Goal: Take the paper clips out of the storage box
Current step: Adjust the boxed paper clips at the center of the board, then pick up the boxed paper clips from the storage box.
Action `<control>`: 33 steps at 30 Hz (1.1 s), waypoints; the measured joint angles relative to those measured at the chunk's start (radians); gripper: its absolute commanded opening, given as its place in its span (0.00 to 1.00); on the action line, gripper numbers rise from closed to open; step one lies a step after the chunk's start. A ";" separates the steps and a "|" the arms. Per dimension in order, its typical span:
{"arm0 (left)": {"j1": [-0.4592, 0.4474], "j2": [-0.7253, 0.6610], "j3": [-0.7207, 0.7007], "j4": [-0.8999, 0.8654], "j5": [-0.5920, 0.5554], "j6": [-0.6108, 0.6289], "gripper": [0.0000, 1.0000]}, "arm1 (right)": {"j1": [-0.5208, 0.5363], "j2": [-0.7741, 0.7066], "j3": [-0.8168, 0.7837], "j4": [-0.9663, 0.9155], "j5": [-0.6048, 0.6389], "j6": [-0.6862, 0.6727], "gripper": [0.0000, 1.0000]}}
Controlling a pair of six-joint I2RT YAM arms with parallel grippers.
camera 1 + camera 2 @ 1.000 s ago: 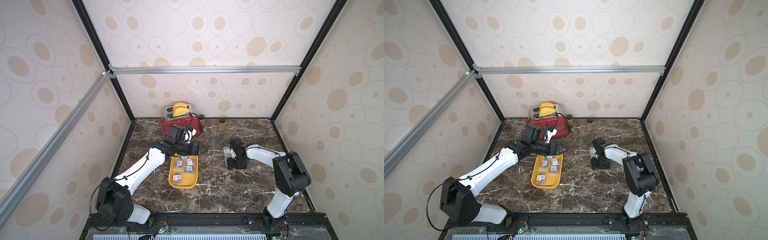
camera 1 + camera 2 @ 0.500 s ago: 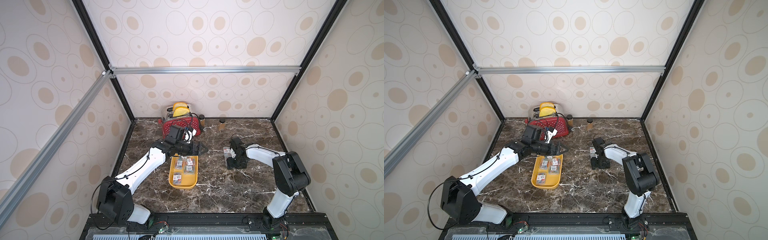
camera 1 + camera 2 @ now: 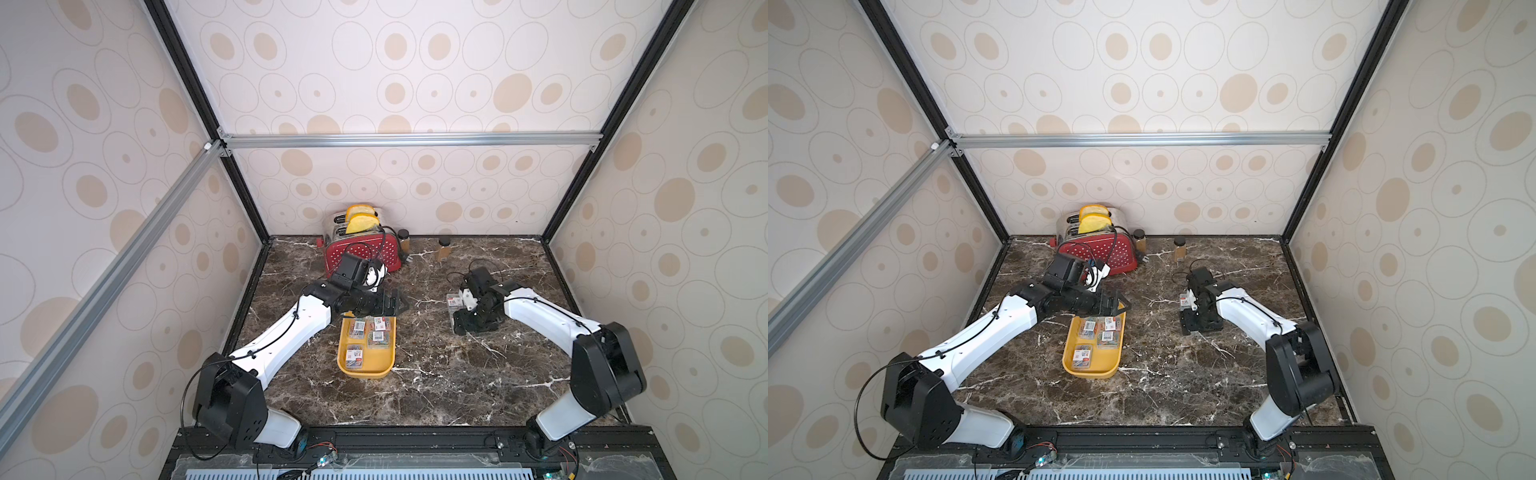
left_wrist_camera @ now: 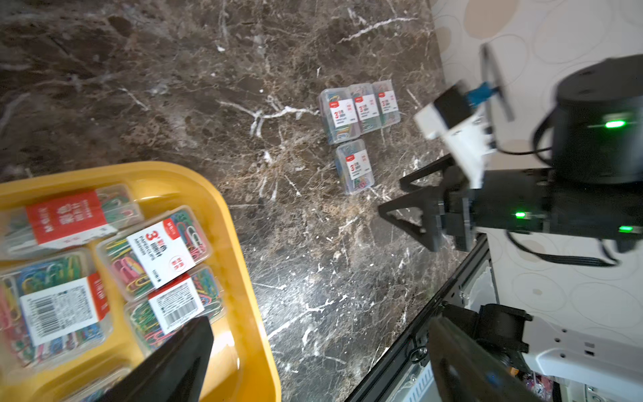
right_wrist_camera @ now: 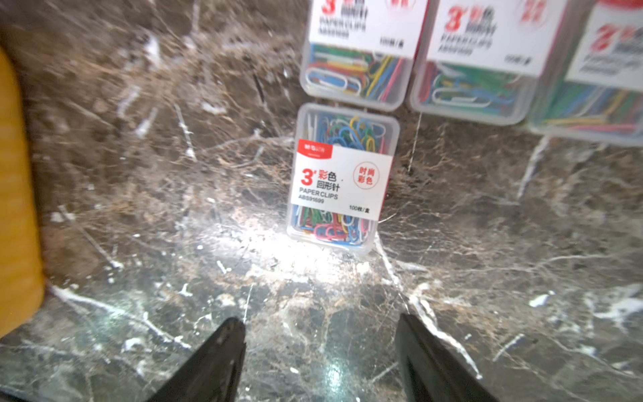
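Note:
The storage box (image 3: 374, 365), a shallow mustard-yellow tray, lies mid-table in both top views and holds several clear cases of paper clips (image 3: 379, 338). My left gripper (image 3: 395, 303) hovers open over the tray's far end. In the left wrist view one finger (image 4: 174, 362) is above the tray's cases (image 4: 158, 250) and the jaws hold nothing. More paper clip cases (image 3: 454, 301) lie on the marble to the right. My right gripper (image 5: 320, 334) is open just short of the nearest case (image 5: 341, 181), not touching it, with three cases (image 5: 473, 55) in a row beyond.
A red white-dotted toaster (image 3: 365, 249) holding yellow slices stands at the back wall. Two small brown jars (image 3: 444, 247) stand to its right. The enclosure walls and black frame posts close in the table on three sides.
My left arm stays almost where it was; my right arm's elbow has swung out to the right and toward the front. No case has visibly moved.

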 measured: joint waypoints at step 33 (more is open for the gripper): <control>-0.024 0.220 -0.137 -0.017 -0.254 0.004 0.94 | 0.000 -0.112 0.106 -0.108 -0.062 -0.051 0.74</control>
